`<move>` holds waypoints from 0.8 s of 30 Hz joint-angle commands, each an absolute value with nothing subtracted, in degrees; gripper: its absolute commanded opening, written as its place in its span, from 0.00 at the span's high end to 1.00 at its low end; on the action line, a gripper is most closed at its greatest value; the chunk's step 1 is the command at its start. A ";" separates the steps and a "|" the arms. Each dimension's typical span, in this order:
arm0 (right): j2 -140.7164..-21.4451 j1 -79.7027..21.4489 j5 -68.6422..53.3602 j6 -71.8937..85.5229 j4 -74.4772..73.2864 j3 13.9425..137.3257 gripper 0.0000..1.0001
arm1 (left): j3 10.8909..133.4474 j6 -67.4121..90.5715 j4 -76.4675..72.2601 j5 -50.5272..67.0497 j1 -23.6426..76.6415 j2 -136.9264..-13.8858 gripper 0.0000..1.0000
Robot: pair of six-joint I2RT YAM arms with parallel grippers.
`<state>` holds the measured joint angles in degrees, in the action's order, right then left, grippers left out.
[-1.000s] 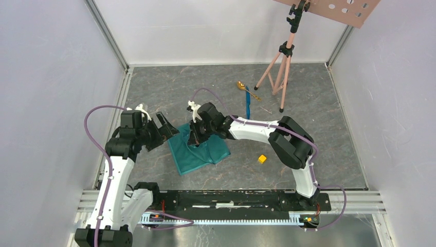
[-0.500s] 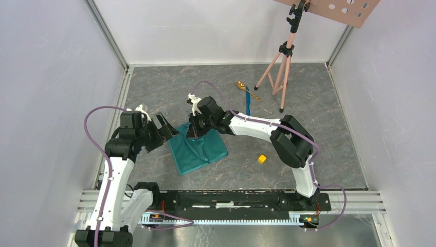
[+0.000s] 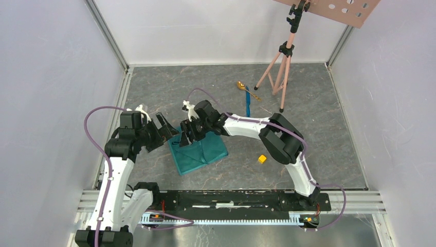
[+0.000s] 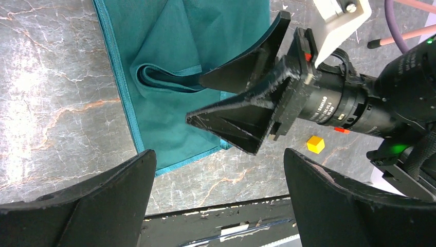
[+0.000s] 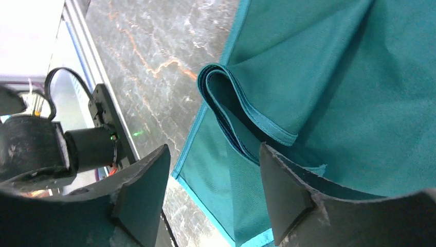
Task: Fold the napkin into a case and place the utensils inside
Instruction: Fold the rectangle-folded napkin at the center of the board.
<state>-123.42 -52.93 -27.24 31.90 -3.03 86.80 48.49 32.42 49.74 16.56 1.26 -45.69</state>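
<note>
The teal-green napkin (image 3: 201, 153) lies partly folded on the grey table, with a loose rolled fold (image 5: 229, 103) near its left edge. My right gripper (image 3: 185, 135) hovers open just above that edge, and the cloth (image 5: 334, 77) under its jaws is not pinched. In the left wrist view its black fingers (image 4: 241, 116) hang over the napkin (image 4: 164, 46). My left gripper (image 3: 165, 128) stands wide open just left of the napkin, holding nothing. The gold spoon (image 3: 240, 85) and the blue knife-like stick (image 3: 248, 107) lie at the back of the table, apart from both grippers.
A small yellow cube (image 3: 262, 159) sits right of the napkin, also visible as the yellow cube (image 4: 315, 144) in the left wrist view. A pink tripod (image 3: 280, 67) stands at the back right, beside the utensils. White walls enclose the table.
My right gripper moved slightly left over the napkin while shut on its fold, then opened and let the cloth go. The left arm has not moved.
</note>
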 commanded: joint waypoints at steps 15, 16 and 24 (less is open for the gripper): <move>-121.16 -45.09 -37.84 30.66 8.00 83.44 0.17 | 48.91 31.99 49.06 19.07 0.70 -44.52 0.00; -122.06 -45.10 -37.99 31.69 9.12 83.42 0.17 | 48.95 31.93 49.24 19.07 0.69 -44.39 0.00; -127.85 -45.83 -39.89 36.16 12.69 86.50 0.26 | 49.51 31.55 49.85 18.83 0.70 -44.01 0.00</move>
